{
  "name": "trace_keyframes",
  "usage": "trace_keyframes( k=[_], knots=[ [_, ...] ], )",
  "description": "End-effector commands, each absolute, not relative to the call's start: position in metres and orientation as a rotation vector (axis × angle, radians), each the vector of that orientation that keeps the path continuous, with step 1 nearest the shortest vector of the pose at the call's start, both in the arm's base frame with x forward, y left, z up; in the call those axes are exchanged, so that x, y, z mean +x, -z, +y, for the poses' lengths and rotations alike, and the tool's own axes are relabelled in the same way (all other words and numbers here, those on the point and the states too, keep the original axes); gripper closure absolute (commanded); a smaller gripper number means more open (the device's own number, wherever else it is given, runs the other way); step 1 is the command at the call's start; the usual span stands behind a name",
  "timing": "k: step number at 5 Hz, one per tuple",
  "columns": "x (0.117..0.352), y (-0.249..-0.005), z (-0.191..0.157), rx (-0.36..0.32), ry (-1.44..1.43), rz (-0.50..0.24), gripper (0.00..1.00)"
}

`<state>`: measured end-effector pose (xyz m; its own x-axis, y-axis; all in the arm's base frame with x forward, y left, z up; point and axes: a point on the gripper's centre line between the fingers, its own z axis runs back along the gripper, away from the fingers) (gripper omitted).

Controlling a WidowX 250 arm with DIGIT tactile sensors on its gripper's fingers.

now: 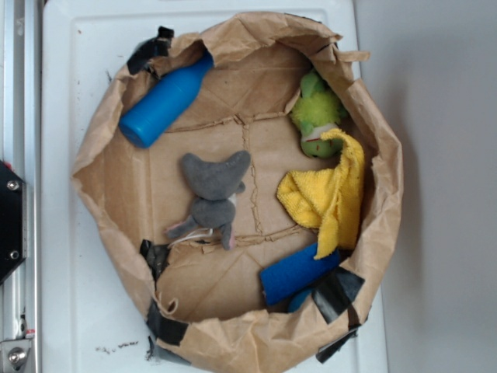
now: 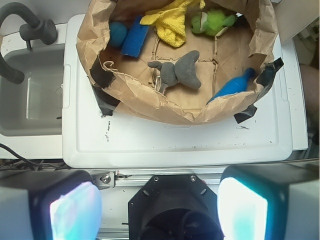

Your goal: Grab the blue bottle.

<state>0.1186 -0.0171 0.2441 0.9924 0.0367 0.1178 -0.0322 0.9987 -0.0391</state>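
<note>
The blue bottle (image 1: 165, 101) lay against the paper bag's (image 1: 233, 342) far-left wall; the jaws stood wide open, holding nothing.

blue bottle (image 1: 165, 101) (image 2: 231, 87) | bright sky-blue smooth plastic, cylindrical body narrowing to a neck with blue cap | lying on its side, tilted diagonally, cap end raised against the wall | inside the brown paper bag (image 1: 101, 124), upper-left in exterior view, base toward the lower left | apart from the other contents
</note>
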Motion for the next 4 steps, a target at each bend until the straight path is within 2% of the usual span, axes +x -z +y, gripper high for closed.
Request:
trace_keyframes(
  k=[1,2,3,4],
  knots=[
    [0.119,-0.244,-0.017,-0.037,-0.035,-0.119,0.0],
    [0.158,-0.243,-0.023,-0.036,-0.106,-0.141,0.0],
    [0.195,-0.243,-0.017,-0.028,-0.196,-0.168,0.0],
    [0.225,-0.233,-0.003,-0.038,-0.393,-0.165,0.0]
  ],
)
